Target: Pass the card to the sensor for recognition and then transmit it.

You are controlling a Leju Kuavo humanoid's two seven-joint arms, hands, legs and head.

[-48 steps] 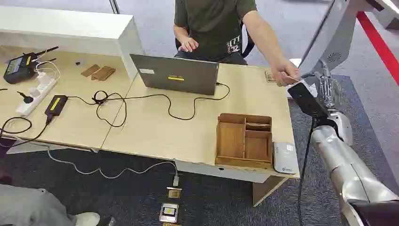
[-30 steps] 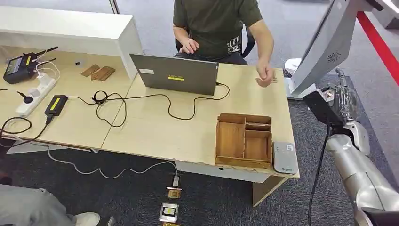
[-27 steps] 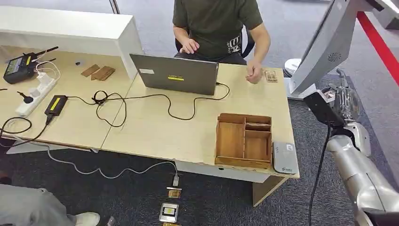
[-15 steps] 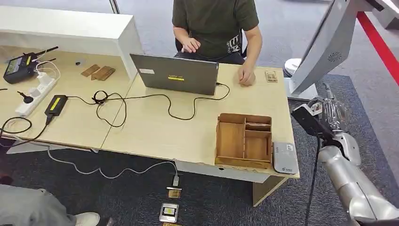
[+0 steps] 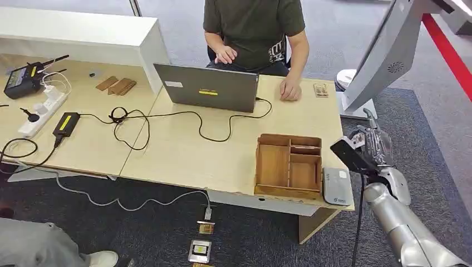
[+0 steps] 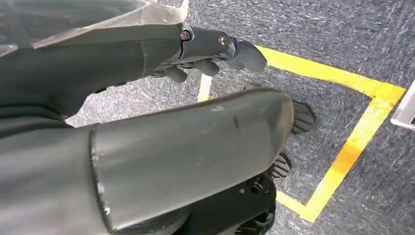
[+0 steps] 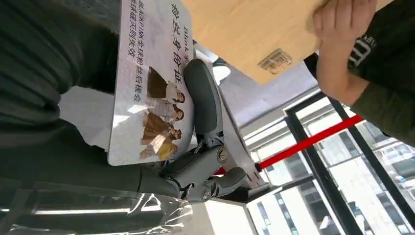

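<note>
- One right robot hand (image 5: pixel 374 146) hovers just off the worktop's (image 5: pixel 183 150) right edge, above grey carpet, grasping a flat printed card (image 7: pixel 149 83); a grey finger presses at the card's edge.
- Near it, at the worktop's front right corner, a flat grey sensor (image 5: pixel 336 186) sits touching a compartmented wooden tray (image 5: pixel 288 166).
- A seated person's hand (image 5: pixel 290 89) rests on the far edge beside a grey laptop (image 5: pixel 207 87).
- Left robot hand (image 6: pixel 215 51) hangs over yellow-lined carpet, fingers curled in, holding nothing.
</note>
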